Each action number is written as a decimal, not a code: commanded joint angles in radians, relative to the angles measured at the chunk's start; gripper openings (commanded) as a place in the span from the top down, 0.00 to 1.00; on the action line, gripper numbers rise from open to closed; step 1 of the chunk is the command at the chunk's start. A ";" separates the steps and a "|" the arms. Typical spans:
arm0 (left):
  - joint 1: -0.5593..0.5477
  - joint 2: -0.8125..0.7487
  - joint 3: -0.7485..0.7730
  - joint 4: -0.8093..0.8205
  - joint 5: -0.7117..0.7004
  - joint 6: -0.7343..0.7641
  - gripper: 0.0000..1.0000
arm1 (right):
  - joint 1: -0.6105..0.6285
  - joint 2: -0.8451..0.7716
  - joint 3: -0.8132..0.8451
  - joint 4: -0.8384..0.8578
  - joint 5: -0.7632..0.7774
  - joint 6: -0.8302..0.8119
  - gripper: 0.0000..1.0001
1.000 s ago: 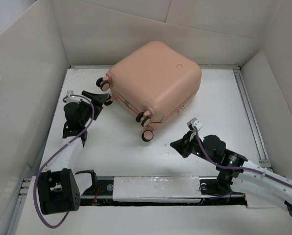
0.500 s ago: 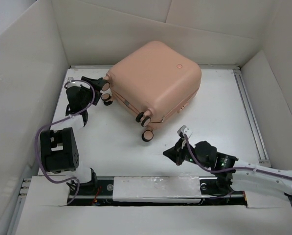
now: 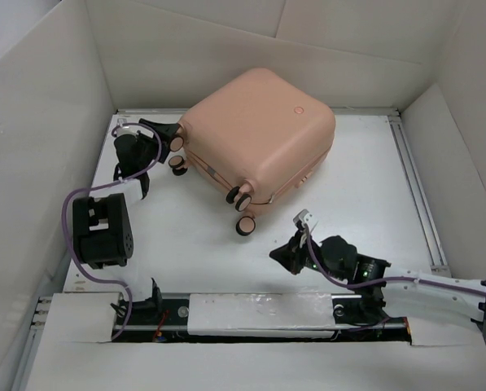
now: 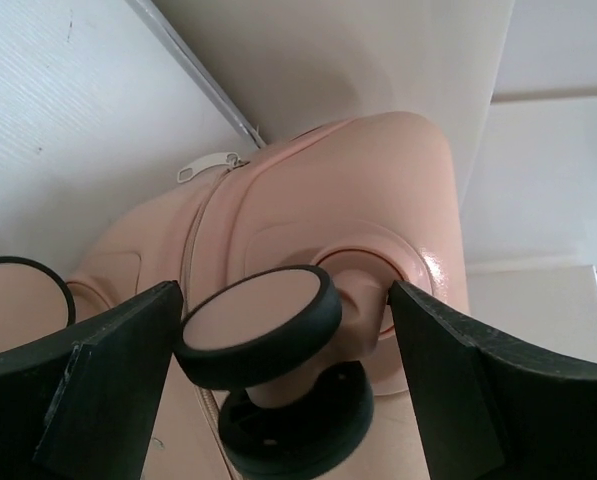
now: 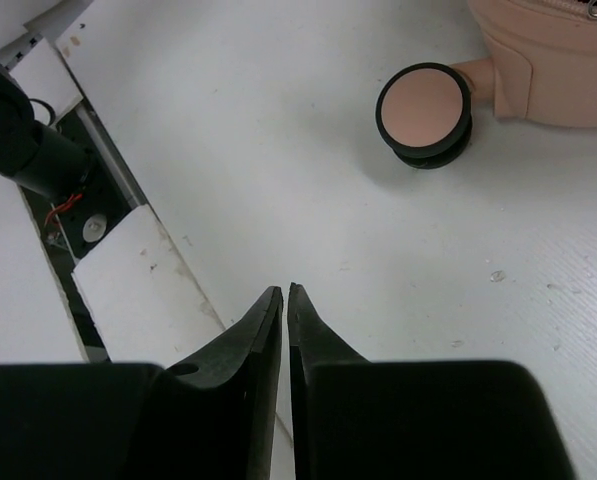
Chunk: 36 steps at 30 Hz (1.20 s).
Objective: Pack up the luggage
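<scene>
The white worktop carries the peach luggage, which lies closed on its broad side at the back middle, turned at a slant so that its wheeled end faces the near left. At its far-left corner the left tool stands open, its two black fingers on either side of one caster wheel without clamping it. The right tool hovers low over bare worktop near the front, fingers pressed almost together on nothing, apart from the nearest wheel.
</scene>
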 commanded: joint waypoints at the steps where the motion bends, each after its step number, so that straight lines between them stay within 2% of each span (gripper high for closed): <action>1: -0.001 0.023 0.043 0.114 0.052 -0.022 0.18 | 0.008 0.024 0.022 0.084 0.036 -0.016 0.87; 3: -0.001 0.023 0.043 0.161 0.061 -0.037 0.21 | 0.008 0.050 0.036 0.093 0.045 -0.026 0.85; 4: -0.001 0.032 0.043 0.178 0.070 -0.037 0.31 | 0.008 0.059 0.048 0.093 0.054 -0.037 0.85; 5: -0.001 0.032 0.043 0.195 0.079 -0.063 0.38 | 0.008 0.079 0.060 0.093 0.063 -0.037 0.80; 6: -0.001 0.032 0.043 0.209 0.101 -0.073 0.50 | 0.008 0.079 0.060 0.093 0.064 -0.049 0.76; 7: -0.001 0.043 0.043 0.218 0.110 -0.073 0.66 | 0.008 0.095 0.070 0.093 0.089 -0.049 0.71; 8: -0.001 0.043 0.053 0.218 0.121 -0.085 0.93 | 0.008 0.095 0.070 0.093 0.109 -0.049 0.66; 9: -0.001 0.043 0.067 0.218 0.135 -0.085 1.00 | 0.008 0.110 0.070 0.093 0.129 -0.049 0.56; 13: -0.001 -0.003 0.055 0.180 0.158 -0.071 1.00 | 0.008 0.135 0.088 0.093 0.172 -0.083 0.46; 20: -0.001 -0.196 -0.032 0.044 0.133 -0.011 1.00 | -0.021 0.055 0.128 0.047 0.271 -0.161 0.45; 21: -0.001 -0.219 -0.046 0.024 0.121 -0.001 1.00 | -0.069 0.040 0.119 0.047 0.271 -0.161 0.48; 23: -0.001 -0.286 -0.077 -0.005 0.121 0.013 1.00 | -0.135 0.004 0.119 0.036 0.193 -0.174 0.72; 26: 0.008 -0.363 -0.115 -0.071 0.121 0.042 1.00 | -0.276 -0.005 0.119 0.015 0.116 -0.186 0.74; 29: 0.031 -0.450 -0.149 -0.097 0.121 0.042 1.00 | -0.403 -0.005 0.128 0.004 0.046 -0.186 0.59; 30: 0.031 -0.472 -0.158 -0.098 0.121 0.042 1.00 | -0.431 0.004 0.137 0.004 0.025 -0.186 0.48; 33: 0.031 -0.541 -0.168 -0.121 0.112 0.024 1.00 | -0.514 0.039 0.172 -0.008 -0.038 -0.186 0.37; 36: 0.031 -0.593 -0.178 -0.121 0.121 0.000 1.00 | -0.549 0.076 0.206 -0.033 -0.010 -0.163 0.33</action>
